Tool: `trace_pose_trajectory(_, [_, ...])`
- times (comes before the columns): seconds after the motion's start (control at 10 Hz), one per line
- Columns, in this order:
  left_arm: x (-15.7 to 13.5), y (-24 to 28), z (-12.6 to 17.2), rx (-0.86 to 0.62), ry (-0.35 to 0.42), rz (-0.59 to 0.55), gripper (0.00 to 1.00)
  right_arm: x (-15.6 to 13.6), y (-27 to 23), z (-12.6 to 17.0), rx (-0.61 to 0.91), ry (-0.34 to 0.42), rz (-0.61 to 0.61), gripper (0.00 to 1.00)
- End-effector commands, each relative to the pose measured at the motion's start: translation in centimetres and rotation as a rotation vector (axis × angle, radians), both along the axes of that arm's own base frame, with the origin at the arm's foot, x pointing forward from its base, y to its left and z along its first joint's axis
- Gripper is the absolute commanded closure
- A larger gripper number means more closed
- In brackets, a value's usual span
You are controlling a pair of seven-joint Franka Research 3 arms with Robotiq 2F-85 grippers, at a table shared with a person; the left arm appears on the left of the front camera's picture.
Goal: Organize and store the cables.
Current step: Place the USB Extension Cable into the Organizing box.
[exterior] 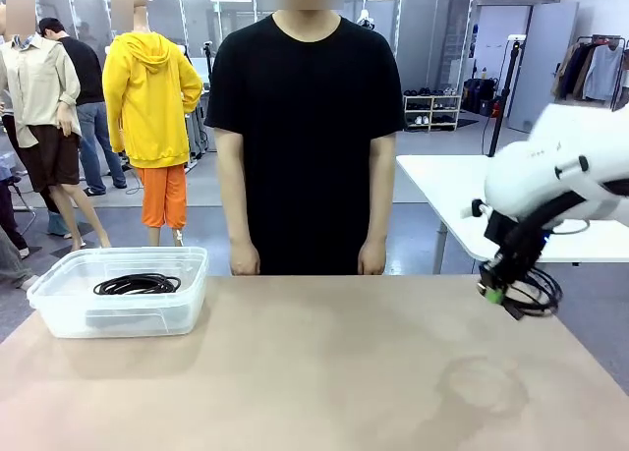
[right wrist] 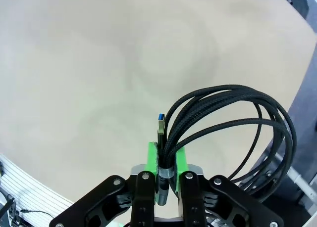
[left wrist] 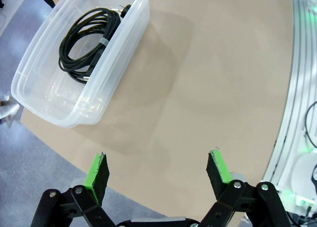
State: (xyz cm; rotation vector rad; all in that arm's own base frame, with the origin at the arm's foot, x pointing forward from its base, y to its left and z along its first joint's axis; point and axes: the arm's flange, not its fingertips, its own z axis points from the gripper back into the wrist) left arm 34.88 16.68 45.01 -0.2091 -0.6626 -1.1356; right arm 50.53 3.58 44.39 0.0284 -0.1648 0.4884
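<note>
"Since your right claw (right wrist: 167, 160) is up in the air, what is it doing?"

"It is pinching a coiled black cable (right wrist: 233, 128) right at the wrapped part, so the loops stay together and hang down off the tan table (exterior: 324, 363). A blue plug end pokes up beside my green pads (right wrist: 152, 158)."

"Why hold it there?"

"I think gripping the bundle keeps it from unwinding while I carry it."

"And your other claw?"

"My left claw (left wrist: 158, 170) is spread wide, holding nothing, above the table near the clear bin (left wrist: 106, 96). One cable (left wrist: 89, 41) already lies in it."

"So what comes next?"

"Probably taking mine over to that bin. The person (exterior: 307, 127) stands waiting behind the table."
</note>
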Motion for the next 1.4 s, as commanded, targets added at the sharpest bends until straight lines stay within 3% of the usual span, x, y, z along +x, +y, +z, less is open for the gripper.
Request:
trace_pose_trajectory(0.0, [0.0,-0.1,0.6,-0.004,0.019,0.001,0.0,1.1,3.3,-1.1,0.061,-0.008,-0.032,1.0])
trace_pose_trajectory(0.3, [0.0,-0.1,0.6,-0.004,0.019,0.001,0.0,1.6,8.2,-1.7,0.081,-0.119,-0.098,1.0])
trace_pose_trajectory(0.6, [0.0,-0.1,0.6,-0.004,0.019,0.001,0.0,0.9,16.1,-3.3,0.091,-0.149,0.032,1.0])
trace_pose_trajectory(0.9, [0.0,-0.1,0.6,-0.004,0.019,0.001,0.0,0.3,23.4,-6.0,0.075,-0.071,0.183,1.0])
trace_pose_trajectory(1.1, [0.0,-0.1,0.6,-0.004,0.019,0.001,0.0,-0.4,26.6,-7.9,0.061,-0.018,0.28,1.0])
trace_pose_trajectory(1.3, [0.0,-0.1,0.6,-0.004,0.019,0.001,0.0,-0.8,27.9,-7.9,0.047,-0.011,0.319,1.0])
